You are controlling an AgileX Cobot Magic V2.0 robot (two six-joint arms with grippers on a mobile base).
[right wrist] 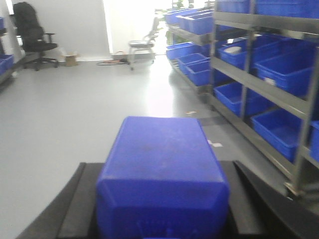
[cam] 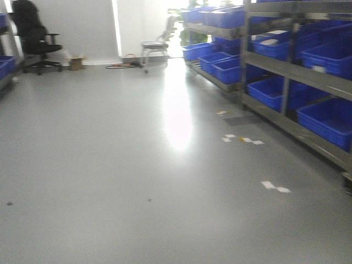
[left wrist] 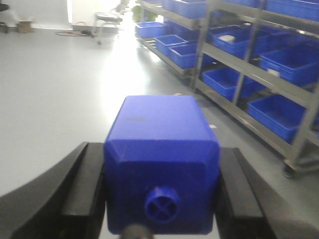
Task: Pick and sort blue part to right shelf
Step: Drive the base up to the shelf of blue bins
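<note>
A blue part (left wrist: pixel 162 154), a boxy plastic block with a round cross-marked stub on its near face, fills the left wrist view. My left gripper (left wrist: pixel 160 191) is shut on it, black fingers (left wrist: pixel 87 189) pressed to both sides. A second blue part (right wrist: pixel 162 172) sits in my right gripper (right wrist: pixel 162 199), which is shut on it the same way. The right shelf (cam: pixel 308 71) runs along the right side of the room, a steel rack with tiers of deep blue bins (cam: pixel 324 118). It stands ahead and to the right of both grippers (left wrist: pixel 249 74) (right wrist: pixel 259 64). Neither arm shows in the front view.
Grey floor (cam: pixel 137 165) stretches ahead with white scraps (cam: pixel 242 139) near the rack's foot. A black office chair (cam: pixel 33 36) and a small cardboard box (cam: pixel 76 63) stand at the back left, a grey chair (cam: pixel 157 47) at the back centre. More blue bins (cam: pixel 5 66) sit at the far left.
</note>
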